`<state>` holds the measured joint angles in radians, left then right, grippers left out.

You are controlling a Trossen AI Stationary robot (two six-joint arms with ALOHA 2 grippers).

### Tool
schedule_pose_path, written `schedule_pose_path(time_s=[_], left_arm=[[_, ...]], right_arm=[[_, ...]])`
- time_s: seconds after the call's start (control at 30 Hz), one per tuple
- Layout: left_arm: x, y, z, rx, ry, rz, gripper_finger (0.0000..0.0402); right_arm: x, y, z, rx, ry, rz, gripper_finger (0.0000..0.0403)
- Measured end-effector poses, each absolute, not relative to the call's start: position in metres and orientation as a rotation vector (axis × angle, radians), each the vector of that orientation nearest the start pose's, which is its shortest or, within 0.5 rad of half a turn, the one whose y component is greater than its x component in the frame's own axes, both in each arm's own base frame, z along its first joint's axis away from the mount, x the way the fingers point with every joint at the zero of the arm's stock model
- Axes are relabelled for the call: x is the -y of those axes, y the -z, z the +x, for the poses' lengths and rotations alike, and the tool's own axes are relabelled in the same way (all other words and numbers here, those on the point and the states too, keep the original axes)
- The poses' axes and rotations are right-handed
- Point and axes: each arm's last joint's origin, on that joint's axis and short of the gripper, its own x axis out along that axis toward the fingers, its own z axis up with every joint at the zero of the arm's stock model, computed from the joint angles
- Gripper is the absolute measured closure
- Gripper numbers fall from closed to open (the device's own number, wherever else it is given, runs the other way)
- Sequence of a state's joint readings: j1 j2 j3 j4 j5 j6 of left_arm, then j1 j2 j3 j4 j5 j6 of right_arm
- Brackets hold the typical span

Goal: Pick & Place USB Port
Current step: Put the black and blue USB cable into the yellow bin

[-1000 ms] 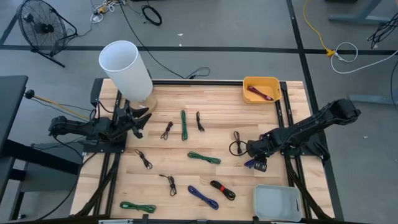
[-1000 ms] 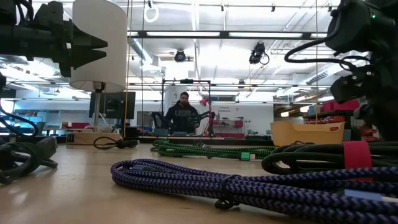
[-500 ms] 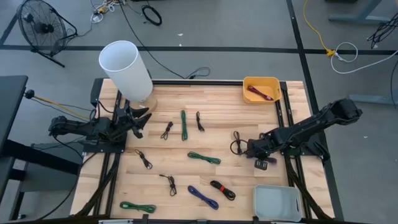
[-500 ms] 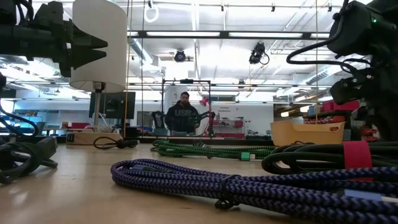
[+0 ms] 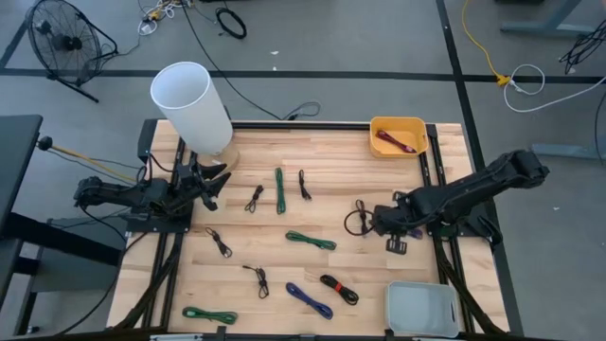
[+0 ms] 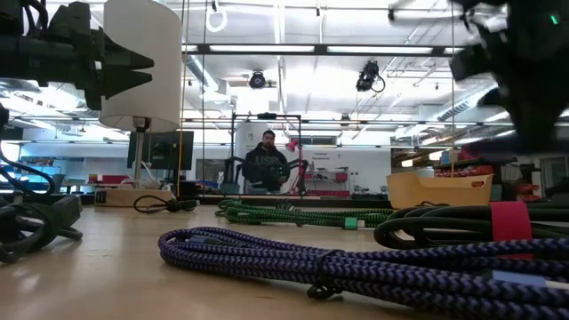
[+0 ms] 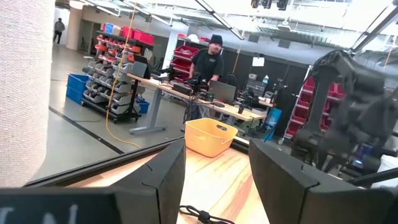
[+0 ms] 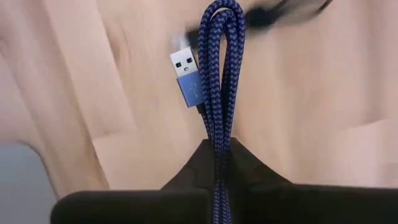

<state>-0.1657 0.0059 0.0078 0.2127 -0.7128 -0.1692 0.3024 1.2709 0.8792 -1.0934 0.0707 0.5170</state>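
Note:
A blue braided USB cable [image 8: 219, 81], folded into a bundle with a silver-and-blue plug [image 8: 186, 74], is held by my shut right gripper [image 8: 217, 146] above the wooden table. In the high view this gripper [image 5: 396, 242] is at the right side, next to a black cable [image 5: 360, 220]. My left gripper [image 5: 216, 175] waits open at the far left, beside the white cylinder [image 5: 192, 104]; nothing lies between its fingers [image 7: 165, 180]. My right gripper pinches the folded blue strands [image 8: 219, 140] between its two fingers, several strands together. The fingers point down from above, and the strands run along them. The bundle's looped end [image 8: 221, 12] and the plug hang below the fingertips, clear of the table.
A yellow bin [image 5: 398, 134] holding a red cable stands at the far right, a grey tray [image 5: 421, 308] at the near right. Loose cables lie over the table: green [image 5: 279, 189], another blue one [image 5: 310, 300], black with a red tie [image 5: 339, 289], green [image 5: 210, 314].
My right gripper has taken hold of the blue cable that lay by it on the table and has risen with it, shifting slightly toward the far edge. The cable is now lifted clear of the wood.

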Motion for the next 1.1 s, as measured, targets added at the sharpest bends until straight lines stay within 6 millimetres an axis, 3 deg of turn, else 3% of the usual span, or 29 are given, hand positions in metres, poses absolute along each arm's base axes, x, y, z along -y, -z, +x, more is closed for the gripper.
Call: schedule_pose_path(time_s=[0.17, 0.37, 0.73, 1.1], left_arm=[[-0.004, -0.185, 0.090, 0.243, -0.528, -0.257, 0.0220], [-0.004, -0.185, 0.090, 0.243, -0.528, -0.259, 0.0220], [-0.004, -0.185, 0.091, 0.243, -0.517, -0.259, 0.0220], [-0.004, -0.185, 0.091, 0.242, -0.517, -0.257, 0.0220]], right_arm=[[-0.051, -0.263, 0.199, -1.350, 0.308, -0.028, 0.0393], [-0.021, -0.287, 0.203, -1.317, 0.470, -0.148, 0.0393], [0.067, -0.292, 0.202, -1.358, 0.614, -0.099, 0.0393], [0.138, -0.294, 0.173, -1.395, 0.695, -0.051, 0.0393]])
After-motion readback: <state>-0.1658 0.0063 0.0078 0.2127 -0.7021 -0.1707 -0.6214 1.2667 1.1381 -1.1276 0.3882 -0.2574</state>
